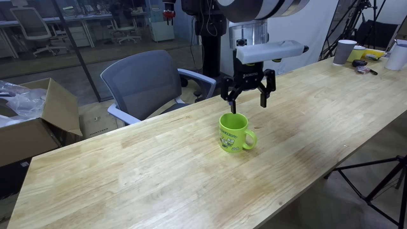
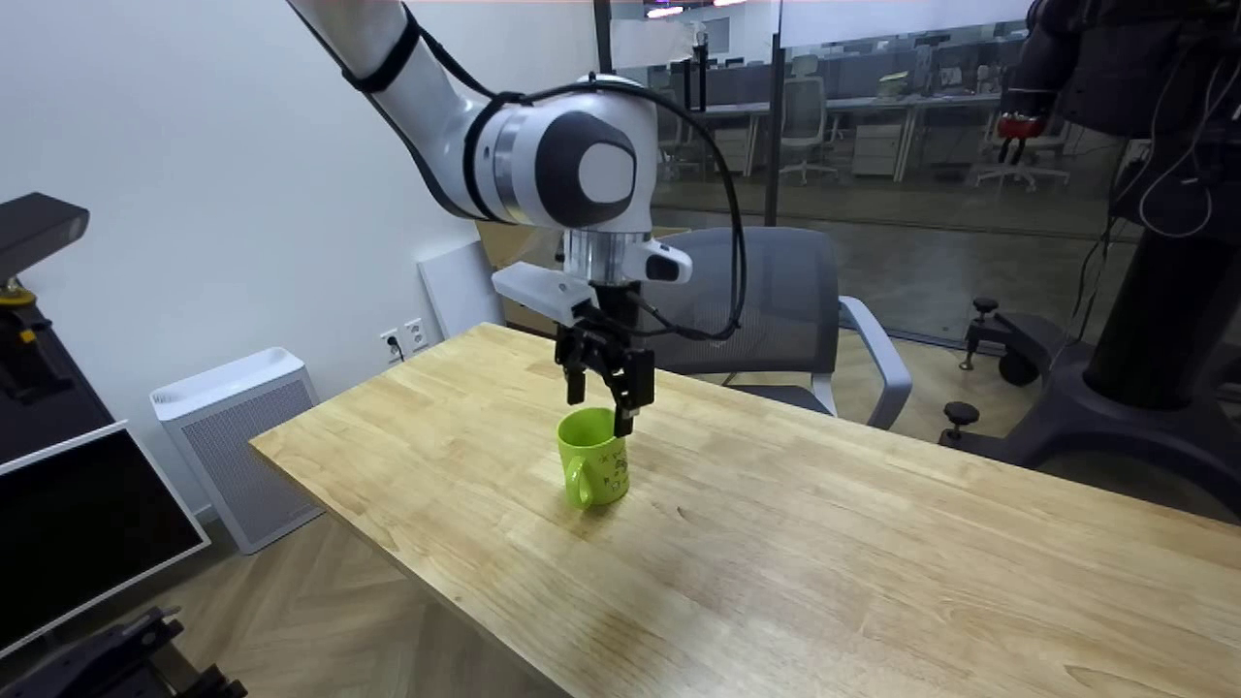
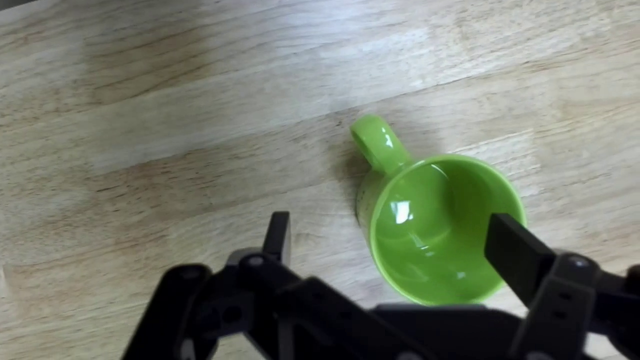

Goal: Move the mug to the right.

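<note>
Green mug (image 1: 233, 136) stands under wide-spread fingers (image 1: 263, 100)

With 12 o'clock at the top of each view, the mug stands upright on a long wood table (image 1: 152, 178), in from the edges. In an exterior view, the table's end is well away, between 8 and 9 o'clock. The long front edge is nearer, between 4 and 5 o'clock. A grey chair (image 1: 143, 79) is by the back edge, at 10 o'clock, and the table runs on toward 2 o'clock. In an exterior view, a white box (image 2: 247, 451) with a grille stands past a table corner, at 9 o'clock, and the table stretches on between 3 and 4 o'clock.

The black gripper (image 1: 249, 108) is just above the mug in both exterior views. Its two fingers are far apart and have hold of nothing. In the wrist view, one finger covers a bit of the mug at 4 o'clock, and the other is over the table at 9 o'clock. The handle (image 3: 380, 143) points to 11 o'clock.

Inside, the mug is green right to the bottom, with shiny spots. In an exterior view, a cardboard box (image 1: 27, 140) at 9 o'clock has clear plastic (image 1: 28, 100) in it. Far off at 2 o'clock are a grey cup (image 1: 342, 54), a green cup (image 1: 355, 54), a yellow bowl (image 1: 377, 52) and a white cup (image 1: 396, 58). The bowl seems to hold something too small to make out.
</note>
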Tool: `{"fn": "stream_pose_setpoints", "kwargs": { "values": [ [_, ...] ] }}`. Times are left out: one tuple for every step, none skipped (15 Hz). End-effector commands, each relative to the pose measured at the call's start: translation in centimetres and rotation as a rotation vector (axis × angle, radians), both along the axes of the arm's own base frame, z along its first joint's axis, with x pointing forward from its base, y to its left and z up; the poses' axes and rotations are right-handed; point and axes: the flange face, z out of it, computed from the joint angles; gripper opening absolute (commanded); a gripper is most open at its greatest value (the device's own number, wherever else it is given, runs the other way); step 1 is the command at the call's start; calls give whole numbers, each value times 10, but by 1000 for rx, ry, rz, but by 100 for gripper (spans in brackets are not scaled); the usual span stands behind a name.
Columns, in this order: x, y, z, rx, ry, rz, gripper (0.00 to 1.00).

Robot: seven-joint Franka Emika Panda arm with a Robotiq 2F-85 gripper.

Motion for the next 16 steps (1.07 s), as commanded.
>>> {"fn": "stream_pose_setpoints", "kwargs": {
  "values": [
    [-2, 4, -3, -1, -47, 1, 100],
    [-2, 5, -5, -2, -57, 1, 100],
    [-3, 4, -6, 0, -65, -1, 100],
    [-3, 4, -7, 4, -72, -4, 100],
    [-5, 3, -9, 11, -71, -8, 100],
    [-6, 2, -10, 17, -67, -9, 100],
    [-8, 0, -12, 18, -61, -8, 100],
    [-9, -2, -13, 17, -56, -9, 100],
    [-10, -5, -15, 16, -50, -12, 100],
    [-10, -8, -16, 19, -45, -16, 100],
    [-11, -12, -16, 22, -42, -21, 100],
    [-11, -16, -17, 24, -39, -25, 100],
    [-12, -20, -17, 24, -38, -31, 100],
    [-13, -25, -18, 24, -36, -34, 100],
    [-13, -31, -18, 19, -37, -35, 100],
    [-13, -36, -19, 16, -39, -38, 100]
  ]
}}
